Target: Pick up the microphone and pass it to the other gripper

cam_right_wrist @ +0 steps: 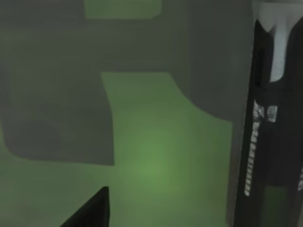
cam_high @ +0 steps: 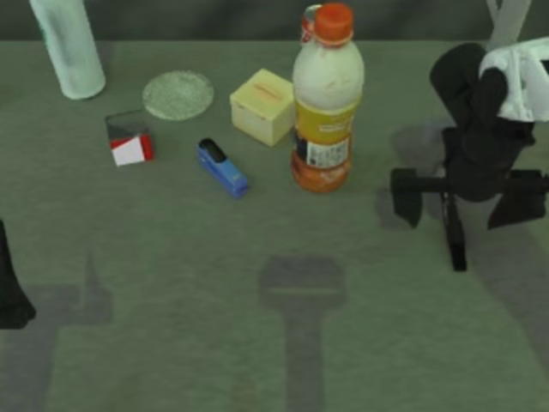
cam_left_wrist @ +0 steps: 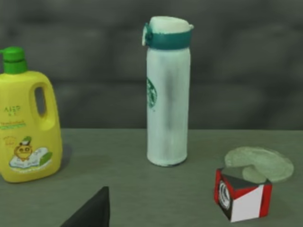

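Top view, right side: right gripper [cam_high: 455, 215] hangs over the mic [cam_high: 457, 253], jaws spread either side, apparently not yet gripping. Lift and hand-over remain; left arm [cam_high: 10, 292] parked lower left.

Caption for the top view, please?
Right gripper over the microphone at the table's right side; orange-capped bottle, blue stapler and cream box stand mid-table.
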Robot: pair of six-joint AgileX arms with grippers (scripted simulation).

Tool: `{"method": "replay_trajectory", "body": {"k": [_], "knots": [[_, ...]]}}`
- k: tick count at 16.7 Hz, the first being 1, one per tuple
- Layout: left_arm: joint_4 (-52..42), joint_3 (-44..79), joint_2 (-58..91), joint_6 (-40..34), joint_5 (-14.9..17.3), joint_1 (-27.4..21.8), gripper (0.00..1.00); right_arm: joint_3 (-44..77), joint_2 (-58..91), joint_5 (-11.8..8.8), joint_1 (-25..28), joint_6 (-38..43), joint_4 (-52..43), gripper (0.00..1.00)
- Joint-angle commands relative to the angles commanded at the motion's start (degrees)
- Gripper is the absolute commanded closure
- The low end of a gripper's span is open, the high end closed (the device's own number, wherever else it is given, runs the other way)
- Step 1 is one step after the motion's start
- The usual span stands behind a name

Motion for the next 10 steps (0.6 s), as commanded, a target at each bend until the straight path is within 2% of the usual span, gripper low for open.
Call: {"method": "replay_trajectory", "body": {"k": [3,8,10], "knots": [[0.0,0.0,0.0,0.0,0.0,0.0,0.0,-2.56,3.45,0.03,-0.03,0.01,5.88,0.0],[0.0,0.0,0.0,0.0,0.0,0.0,0.0,-3.04,4.18,0.04,-0.04,0.01,6.91,0.0],[0.0,0.0,0.0,0.0,0.0,0.0,0.0,-3.04,4.18,0.04,-0.04,0.01,6.91,0.15]]}}
